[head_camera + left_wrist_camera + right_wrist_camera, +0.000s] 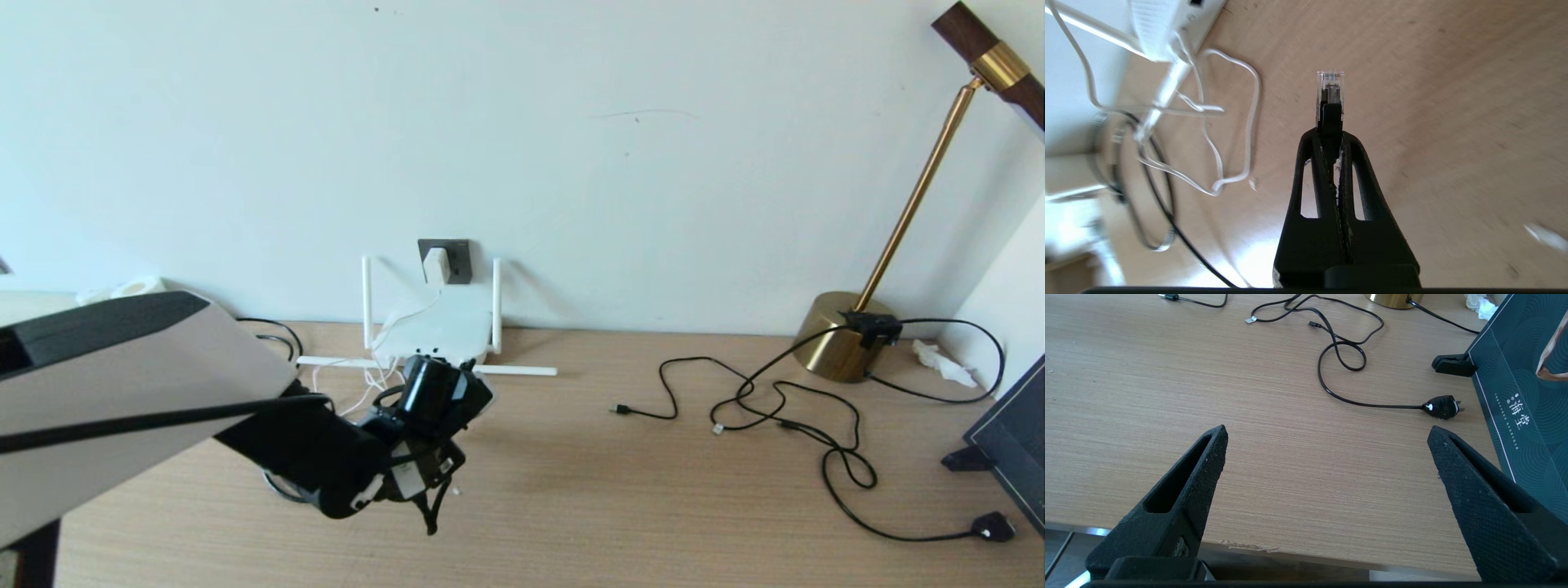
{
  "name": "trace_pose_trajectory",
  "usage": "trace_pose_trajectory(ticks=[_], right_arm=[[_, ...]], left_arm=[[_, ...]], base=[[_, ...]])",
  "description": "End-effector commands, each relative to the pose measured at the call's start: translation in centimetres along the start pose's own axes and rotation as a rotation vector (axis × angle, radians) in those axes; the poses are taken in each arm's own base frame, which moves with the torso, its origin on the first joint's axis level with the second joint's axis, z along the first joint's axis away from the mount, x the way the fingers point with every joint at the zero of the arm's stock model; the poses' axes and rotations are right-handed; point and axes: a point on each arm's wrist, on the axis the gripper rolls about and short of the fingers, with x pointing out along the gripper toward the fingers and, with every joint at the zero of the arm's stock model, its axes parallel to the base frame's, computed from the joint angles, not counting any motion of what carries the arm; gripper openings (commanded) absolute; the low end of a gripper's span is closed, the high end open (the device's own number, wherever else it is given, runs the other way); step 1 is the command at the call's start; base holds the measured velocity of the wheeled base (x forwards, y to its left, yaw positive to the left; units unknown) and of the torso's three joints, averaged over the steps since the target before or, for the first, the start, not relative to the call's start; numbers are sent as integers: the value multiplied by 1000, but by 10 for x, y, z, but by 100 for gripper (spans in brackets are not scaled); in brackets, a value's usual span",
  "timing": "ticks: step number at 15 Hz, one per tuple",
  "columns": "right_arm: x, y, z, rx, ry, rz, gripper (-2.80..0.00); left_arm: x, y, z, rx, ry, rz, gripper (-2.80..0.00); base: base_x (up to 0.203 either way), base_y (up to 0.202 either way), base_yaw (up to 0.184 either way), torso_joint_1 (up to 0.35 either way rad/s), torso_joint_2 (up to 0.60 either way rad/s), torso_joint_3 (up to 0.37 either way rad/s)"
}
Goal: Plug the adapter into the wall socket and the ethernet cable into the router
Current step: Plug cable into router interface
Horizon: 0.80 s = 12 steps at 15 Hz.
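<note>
Adapter (435, 265) is seated in the wall socket (454, 260) above the bench's (571, 474) back edge, with the router (433, 327) lying just below it against the wall. Ethernet cable (1330, 92) is pinched at its black boot by the left gripper (1331, 136), clear plug tip protruding, held above the bench just in front of the router. Right gripper (1327, 437) is spread wide and empty over the front edge, right of centre.

White router (437, 327), black ethernet cable (1330, 116)
</note>
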Motion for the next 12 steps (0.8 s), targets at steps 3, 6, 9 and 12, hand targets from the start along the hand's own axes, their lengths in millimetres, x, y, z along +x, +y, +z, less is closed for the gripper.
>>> trace_pose_trajectory(ticks=[3,6,9,12], right_arm=[[0,0,0,-1,2,1,0],[0,0,0,-1,2,1,0],[0,0,0,-1,2,1,0],[0,0,0,-1,2,1,0]], left_arm=[[-31,23,-13,-343,-9,-121,-280],[-53,38,-19,-446,-59,-178,-280],[-68,45,-22,-567,-105,-274,-280],[-70,41,-33,-651,-71,-372,-280]], base=[[0,0,0,0,0,0],[0,0,0,0,0,0],[0,0,0,0,0,0],[0,0,0,0,0,0]])
